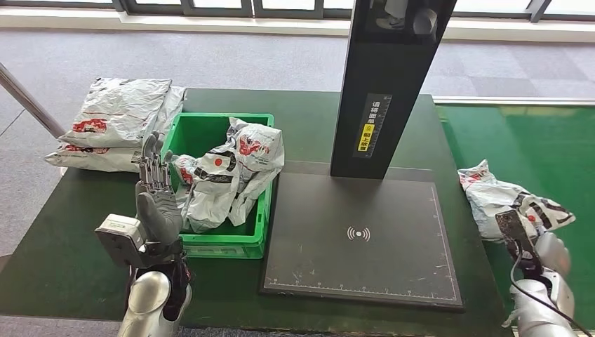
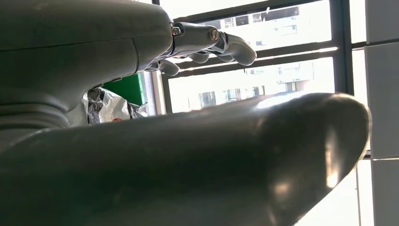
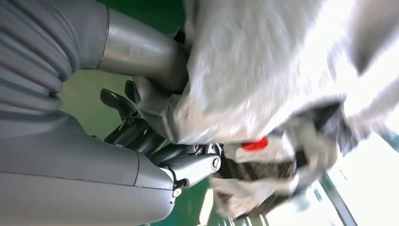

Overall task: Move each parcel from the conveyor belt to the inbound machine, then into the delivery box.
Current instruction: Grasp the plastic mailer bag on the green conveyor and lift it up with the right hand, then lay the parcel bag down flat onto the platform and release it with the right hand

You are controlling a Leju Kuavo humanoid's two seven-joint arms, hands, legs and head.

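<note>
A crumpled white parcel [image 1: 516,202] with red and black print lies on the green conveyor belt [image 1: 547,133] at the right. My right hand [image 1: 544,254] is at its near edge. In the right wrist view my right hand [image 3: 141,136] grips the parcel [image 3: 263,70], with the plastic between thumb and fingers; that picture is blurred. My left hand [image 1: 156,193] stands open, fingers up, beside the left wall of the green delivery box [image 1: 210,247], holding nothing. The left wrist view has my left hand [image 2: 94,52] with its fingers [image 2: 221,42] stretched out. The inbound machine's black scanning plate [image 1: 358,239] lies between box and belt.
One or two white parcels [image 1: 235,172] lie in the green box. A stack of more parcels [image 1: 116,123] lies on the dark table at the back left. The machine's black column [image 1: 389,84] rises behind the plate. A metal pole [image 1: 28,102] slants at the far left.
</note>
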